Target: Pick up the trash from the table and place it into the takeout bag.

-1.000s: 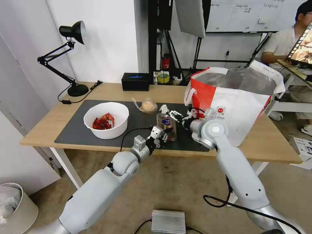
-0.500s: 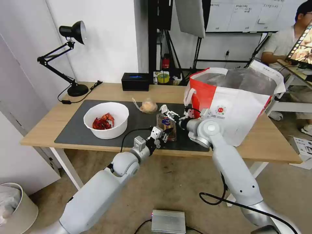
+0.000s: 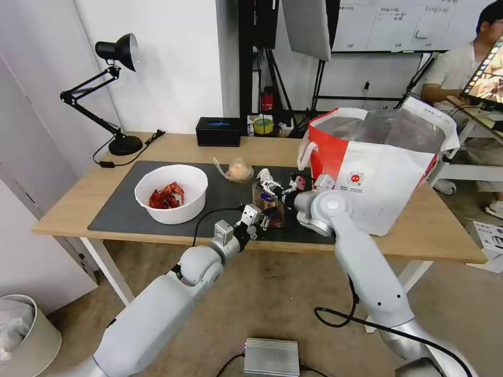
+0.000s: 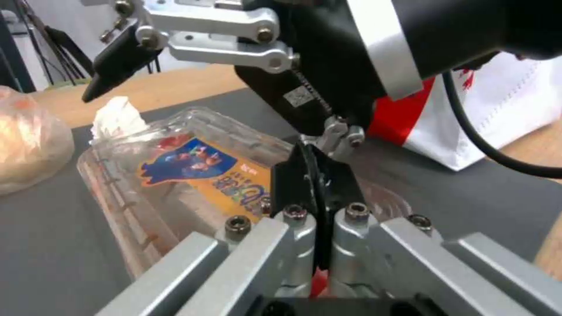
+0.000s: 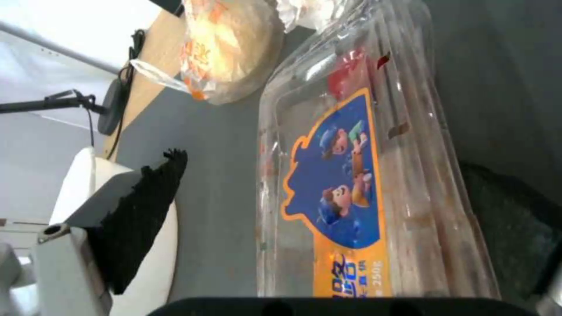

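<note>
Clear plastic box w/ a blue and orange sticker (image 3: 269, 201) lies on the big dark grey mat (image 3: 115, 209) on the light wood bench (image 3: 429, 230). Left gripper (image 3: 260, 219) is at its near end, fingers (image 4: 316, 184) pressed together. Right gripper (image 3: 270, 183) is above its far end, fingers (image 4: 120, 61) spread wide. Big white and red bag (image 3: 382, 173) stands just beside.

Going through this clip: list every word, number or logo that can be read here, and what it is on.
"250" on the orange-and-blue label of the clear clamshell box; the characters beside it are too blurred to read.
Round red logo on the takeout bag: too small to read.
Whiteboard writing: too small to read.
</note>
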Available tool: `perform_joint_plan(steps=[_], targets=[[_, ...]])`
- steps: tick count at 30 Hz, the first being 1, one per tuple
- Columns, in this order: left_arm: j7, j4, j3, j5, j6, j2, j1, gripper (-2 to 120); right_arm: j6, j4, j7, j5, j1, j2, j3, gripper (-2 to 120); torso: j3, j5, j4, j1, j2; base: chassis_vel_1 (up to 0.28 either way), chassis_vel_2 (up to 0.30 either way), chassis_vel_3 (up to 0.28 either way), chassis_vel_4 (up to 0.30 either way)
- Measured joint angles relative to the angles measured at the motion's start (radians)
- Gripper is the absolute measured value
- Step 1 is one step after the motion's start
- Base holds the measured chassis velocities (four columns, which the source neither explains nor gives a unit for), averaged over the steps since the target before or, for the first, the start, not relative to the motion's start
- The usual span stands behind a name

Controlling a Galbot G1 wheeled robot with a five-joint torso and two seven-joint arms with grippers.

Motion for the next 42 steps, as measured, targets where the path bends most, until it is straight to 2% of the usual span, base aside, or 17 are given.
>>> perform_joint_plan(steps=[16,21,23,25,27,28,31,32,35,36,38,41,42], targets=[[0.001,0.002,0.001,0.0,-0.006,-0.003,0.001,0,-0.005,-0.023,-0.001,-0.012,0.017,0.02,-0.007,100,0.0,0.0,0.0,0.0,0.0,0.0,0.0,0.0,0.0],[0.001,-0.001,0.001,0.0,-0.006,-0.002,-0.002,0,-0.01,-0.024,0.005,-0.013,0.014,0.02,-0.008,93,0.0,0.0,0.0,0.0,0.0,0.0,0.0,0.0,0.0],[0.001,-0.004,0.001,-0.001,-0.006,-0.001,-0.002,0,-0.015,-0.023,0.012,-0.013,0.01,0.02,-0.008,82,0.0,0.0001,0.0,0.0,0.0,0.0,0.0,0.0,0.0],[0.001,-0.005,0.001,-0.001,-0.006,-0.001,-0.002,0,-0.016,-0.023,0.016,-0.012,0.009,0.02,-0.008,78,0.0,0.0,0.0,0.0,0.0,0.0,0.0,0.0,0.0],[0.001,-0.007,0.002,-0.001,-0.006,-0.002,0.001,0,-0.016,-0.022,0.026,-0.012,0.006,0.021,-0.008,67,0.0,0.0,0.0,0.0,0.0,0.0,0.0,0.0,0.0],[0.001,-0.007,0.002,-0.001,-0.006,-0.002,0.001,0,-0.016,-0.022,0.026,-0.012,0.006,0.021,-0.008,67,0.0,0.0,0.0,0.0,0.0,0.0,0.0,0.0,0.0],[0.001,-0.008,0.002,-0.001,-0.006,-0.002,0.002,0,-0.017,-0.021,0.034,-0.012,0.002,0.02,-0.008,53,0.0,0.0,0.0,0.0,0.0,0.0,0.0,0.0,0.0],[0.001,-0.008,0.002,-0.001,-0.006,-0.002,0.002,0,-0.017,-0.021,0.034,-0.012,0.002,0.02,-0.008,53,0.0,0.0,0.0,0.0,0.0,0.0,0.0,0.0,0.0],[0.001,-0.009,0.002,-0.001,-0.007,-0.001,0.003,0,-0.019,-0.019,0.037,-0.011,-0.005,0.016,-0.006,39,0.0,0.0001,0.0,0.0,0.0,0.0,0.0,0.0,0.0],[0.001,-0.009,0.002,-0.001,-0.007,-0.001,0.003,0,-0.019,-0.019,0.037,-0.011,-0.005,0.016,-0.006,39,0.0,0.0001,0.0,0.0,0.0,0.0,0.0,0.0,0.0],[0.001,-0.009,0.001,-0.001,-0.007,-0.001,0.004,0,-0.019,-0.016,0.037,-0.011,-0.009,0.014,-0.004,28,0.0,0.0,0.0,0.0,0.0,0.0,0.0,0.0,0.0],[0.001,-0.009,0.0,-0.001,-0.008,-0.001,0.006,0,-0.019,-0.014,0.037,-0.01,-0.012,0.014,-0.002,22,0.0,0.0,0.0,0.0,0.0,0.0,0.0,0.0,0.0],[0.001,-0.009,-0.001,-0.001,-0.01,0.0,0.008,0,-0.019,-0.013,0.037,-0.01,-0.016,0.014,0.0,14,0.0,0.0,0.0,0.0,0.0,0.0,0.0,0.0,0.0]])
